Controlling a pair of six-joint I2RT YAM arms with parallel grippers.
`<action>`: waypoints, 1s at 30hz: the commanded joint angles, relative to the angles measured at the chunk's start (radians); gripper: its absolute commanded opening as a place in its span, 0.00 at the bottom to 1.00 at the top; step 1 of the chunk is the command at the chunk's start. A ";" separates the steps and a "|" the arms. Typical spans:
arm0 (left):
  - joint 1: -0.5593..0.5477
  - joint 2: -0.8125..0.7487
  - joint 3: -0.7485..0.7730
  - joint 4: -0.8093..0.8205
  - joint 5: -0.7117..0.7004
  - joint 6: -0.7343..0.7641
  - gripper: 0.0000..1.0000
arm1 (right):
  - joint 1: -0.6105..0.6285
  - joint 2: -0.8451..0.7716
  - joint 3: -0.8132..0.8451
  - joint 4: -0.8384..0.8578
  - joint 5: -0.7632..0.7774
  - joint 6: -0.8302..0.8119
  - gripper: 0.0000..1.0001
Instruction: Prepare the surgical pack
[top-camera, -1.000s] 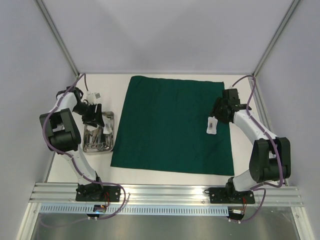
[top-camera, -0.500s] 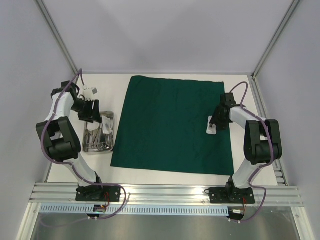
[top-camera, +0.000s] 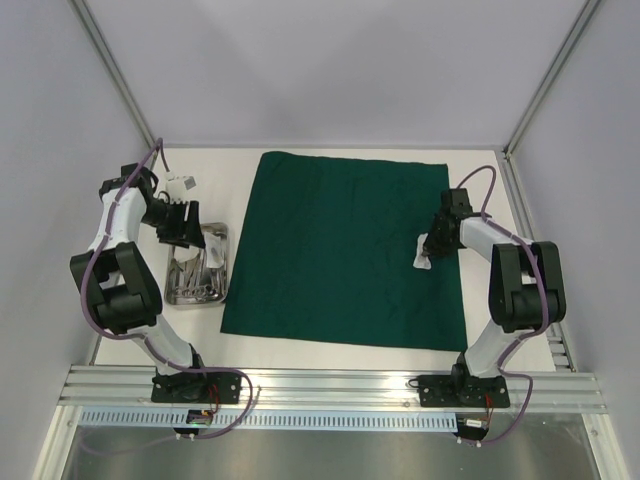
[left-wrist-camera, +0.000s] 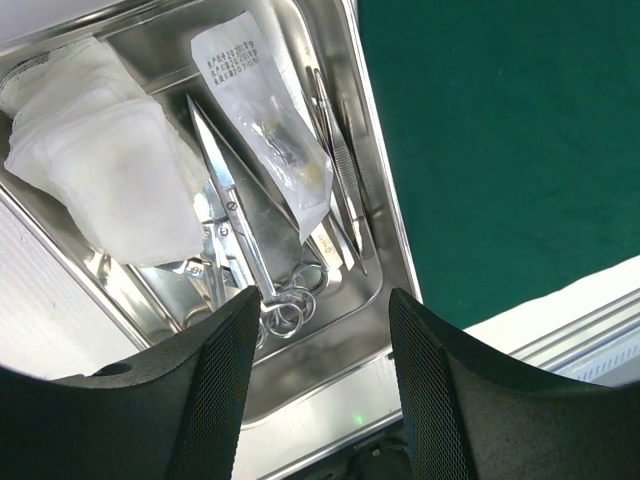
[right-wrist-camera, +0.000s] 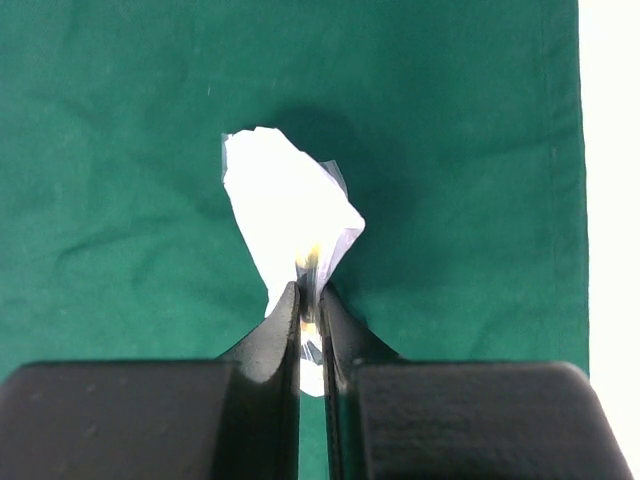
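The dark green drape lies flat across the middle of the table. My right gripper is down at the drape's right edge, shut on a white packet that is pinched and crumpled between the jaws; the top view shows this packet too. On the left, the steel tray holds white gauze pads, scissors, slim forceps and a printed clear packet. My left gripper hangs open above the tray's far end with nothing between its fingers.
The tray sits just left of the drape's left edge. A strip of bare white table runs right of the drape. An aluminium rail crosses the front, and enclosure walls stand close on both sides.
My right gripper has come down on the white packet and shut on it, crumpling it. The left arm has shifted only slightly over the tray.
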 joint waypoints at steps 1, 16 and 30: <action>-0.010 -0.061 0.005 -0.030 0.031 0.026 0.63 | 0.019 -0.075 0.000 -0.037 0.018 -0.018 0.01; -0.107 -0.181 0.091 -0.205 0.251 0.074 0.63 | 0.354 -0.359 0.025 0.125 0.052 0.104 0.01; -0.337 -0.317 -0.001 -0.060 0.339 -0.026 0.70 | 0.806 -0.128 0.247 0.484 0.055 0.287 0.01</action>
